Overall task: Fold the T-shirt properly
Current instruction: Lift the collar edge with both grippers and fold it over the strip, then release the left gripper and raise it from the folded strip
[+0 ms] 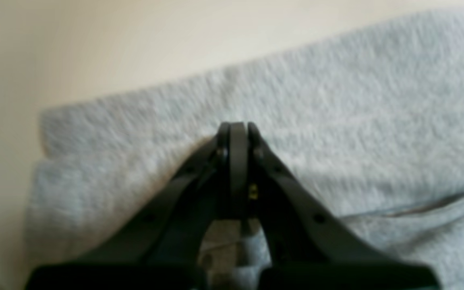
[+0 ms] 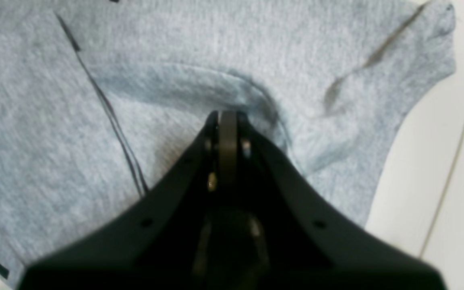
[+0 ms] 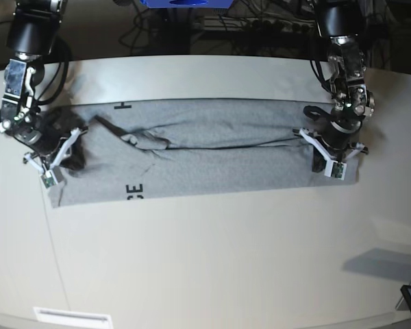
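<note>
The T-shirt (image 3: 205, 151) lies as a long grey band across the middle of the pale surface (image 3: 212, 260), running from nine o'clock to three o'clock, its long sides already folded toward a seam down the centre. The left hand (image 1: 238, 128) sits at the three o'clock end with its fingers drawn together, tips hovering above the cloth near a folded edge; whether any fabric is pinched between them I cannot tell. The right hand (image 2: 227, 117) at the nine o'clock end is closed the same way, hovering above a raised curved ridge of cloth that looks like the collar, and again a grip is unclear. What worries me most is a half-grip: if either hand has only the top layer, lifting would peel the folded flaps open and undo the tidy band. If the two ends rise unevenly, I would expect the long middle to sag and drag, skewing the next fold. The bunched creases near eleven o'clock, around the sleeve, could get trapped inside and leave a lump. The cloth is soft, fuzzy, heathered knit, limp and ready to wrinkle, with thin dark stitch lines and bits of black block lettering showing at the edges near eight and ten o'clock. The surface is smooth, matte and off-white, with a thin cord curving across it beside the sleeve.
</note>
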Robot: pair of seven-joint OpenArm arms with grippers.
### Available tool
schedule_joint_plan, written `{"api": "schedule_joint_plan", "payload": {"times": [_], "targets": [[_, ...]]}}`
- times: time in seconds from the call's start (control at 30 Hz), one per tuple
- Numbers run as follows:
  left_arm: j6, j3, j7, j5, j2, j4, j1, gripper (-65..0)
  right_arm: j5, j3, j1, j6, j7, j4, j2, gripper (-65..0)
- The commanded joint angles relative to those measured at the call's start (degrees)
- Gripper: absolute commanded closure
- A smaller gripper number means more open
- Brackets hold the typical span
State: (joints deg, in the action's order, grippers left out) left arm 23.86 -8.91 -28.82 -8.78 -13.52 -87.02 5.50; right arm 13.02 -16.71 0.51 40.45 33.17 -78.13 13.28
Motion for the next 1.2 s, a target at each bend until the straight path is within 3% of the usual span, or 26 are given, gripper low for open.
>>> {"api": "schedule_joint_plan", "payload": {"times": [0.0,0.27,0.5,0.63,0.77,1.07,1.17], "targets": [[-0.3,-0.5,1.4,-0.3,-0.8,-2.8,-0.5,0.0,-1.3,-0.1,0.0,-0.4,1.2,-1.7,0.8,-0.3],[-0.3,-1.0,-4.4,-0.4,-1.1,-13.0,2.2,0.0,-1.3,-0.4,3.4,-0.4,3.9,-15.8,0.7,-0.3],[-0.3,-13.4,-4.4,-0.9,1.7,-20.4,8.6,-0.7,-1.1,1.2,9.5,-0.4,4.4,-29.8,0.5,-0.1],[-0.2,-19.5,-4.4,-0.9,2.5,-20.0,9.7,-7.4,-1.2,6.3,9.8,-0.4,4.4,-29.5,0.5,-0.1],[-0.1,-23.0,-4.4,-0.9,2.3,-19.8,9.8,-13.8,-1.3,8.7,9.2,-0.4,4.3,-27.7,-1.9,-0.1],[0.2,-23.6,-4.3,-1.0,0.4,-11.4,9.2,-15.6,-1.3,8.8,6.1,-0.4,4.0,-13.3,-3.5,-0.1],[5.3,-23.8,-4.6,-5.5,-0.9,-10.0,9.2,-25.9,-1.3,8.8,6.1,-0.4,4.0,-13.0,-3.5,-0.1]]}}
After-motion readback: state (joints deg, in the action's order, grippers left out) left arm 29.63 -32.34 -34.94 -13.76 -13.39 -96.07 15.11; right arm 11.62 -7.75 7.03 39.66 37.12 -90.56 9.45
